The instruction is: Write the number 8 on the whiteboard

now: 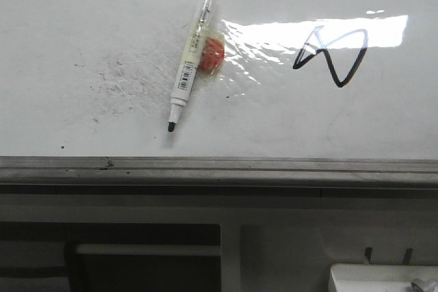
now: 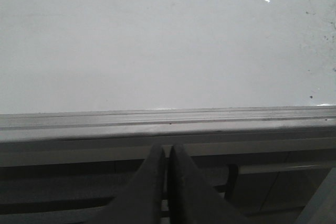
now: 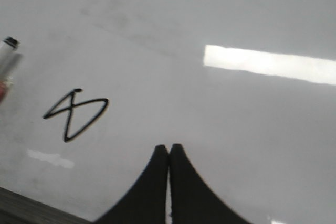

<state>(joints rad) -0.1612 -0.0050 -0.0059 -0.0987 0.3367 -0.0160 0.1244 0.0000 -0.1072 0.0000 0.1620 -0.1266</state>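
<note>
One number 8 (image 3: 73, 115) on whiteboard (image 3: 220, 19), apparently beside closed right pincer (image 3: 168, 149)

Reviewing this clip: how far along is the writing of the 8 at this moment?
Done, it seems: the number 8 stands on the whiteboard as a closed angular figure. The marker lies on the board, uncapped. In hand: nothing; the left gripper and right gripper are shut and empty. Nothing visibly remains.

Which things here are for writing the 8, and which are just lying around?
For the job: the whiteboard, the number 8 drawn on it, the marker.
Just lying around: the orange blob beside the marker, grey smudges.
</note>
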